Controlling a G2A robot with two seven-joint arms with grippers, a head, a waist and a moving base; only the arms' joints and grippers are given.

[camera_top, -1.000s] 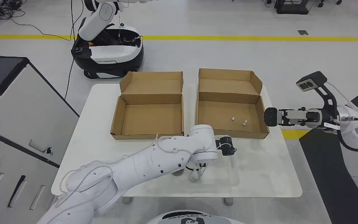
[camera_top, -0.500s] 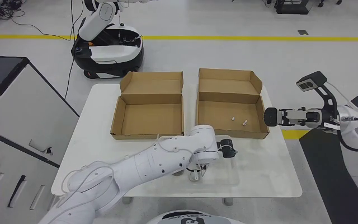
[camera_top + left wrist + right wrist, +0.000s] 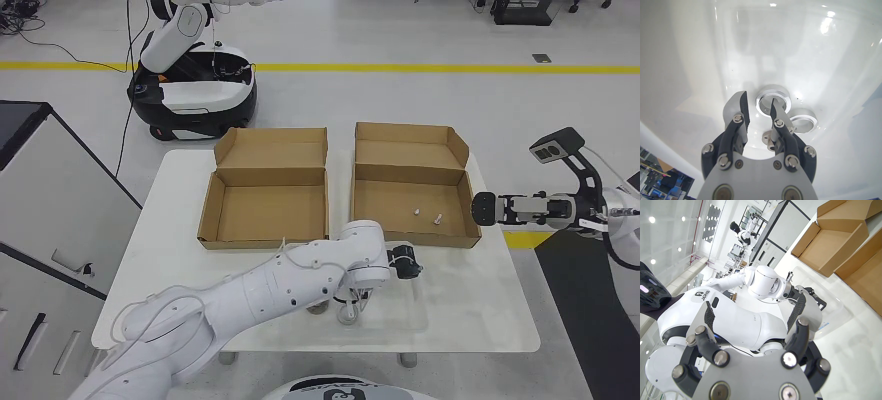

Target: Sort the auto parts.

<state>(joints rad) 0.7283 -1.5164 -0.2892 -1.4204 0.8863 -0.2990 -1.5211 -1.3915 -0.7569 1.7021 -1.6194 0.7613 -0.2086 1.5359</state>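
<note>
White tabletop (image 3: 470,300) carries two open cardboard boxes side by side, the right-hand box (image 3: 400,195) and the left-hand box (image 3: 265,213), flaps folded back on their far sides.

The left arm runs across the table's near side and ends just in front of the right-hand box's near-left corner, wrist bent so the left gripper (image 3: 758,97) points straight down into a clear bin (image 3: 715,47). Its fingers are partly spread and straddle the wall of a metal ring (image 3: 775,90): one pad is inside the bore, the other outside, with a gap visible on the outer side.

The ring lies flat on the bin floor, bore facing up, a small screw hole in its inner wall. A second ring (image 3: 803,112) lies flat just beside it, bore also up; the finger hides whether they touch. A small flanged part (image 3: 767,137) sits close by, half hidden behind the same finger.

The right arm reaches in level from beyond the right-hand box's right wall, and the right gripper (image 3: 754,301) hangs just outside that wall, fingers spread wide with nothing between them.

Two small parts (image 3: 416,211) lie inside the right-hand box near its front wall.

A label (image 3: 824,326) is stuck on the bin wall; its print is too small to read.
</note>
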